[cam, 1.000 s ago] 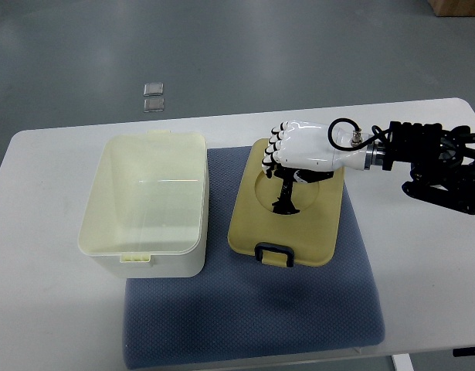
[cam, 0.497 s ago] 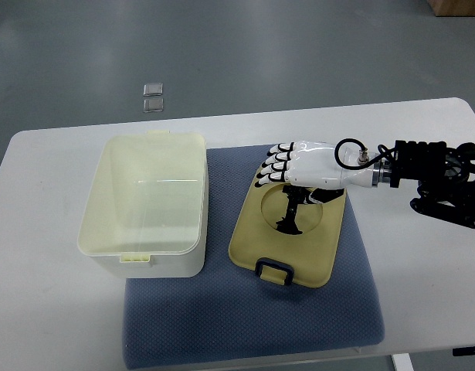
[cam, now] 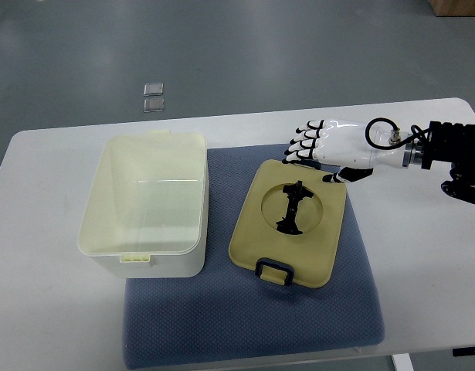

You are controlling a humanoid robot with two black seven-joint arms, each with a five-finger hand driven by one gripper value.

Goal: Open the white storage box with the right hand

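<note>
While the white storage box (cam: pixel 144 202) stands open near the counter's (cam: pixel 52 309) left edge, its lid (cam: pixel 291 224) lies flat just beside it on the blue mat (cam: pixel 245 325). Empty and with fingers relaxed, the right hand (cam: pixel 327 145) hovers above the lid's far edge.

White table (cam: pixel 52 325) — grey floor (cam: pixel 299 46) (smooth).

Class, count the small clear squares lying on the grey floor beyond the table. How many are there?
2. One clear square lies on the floor just beyond the table; the other sits directly nearer the table, not touching it. None look hidden.
</note>
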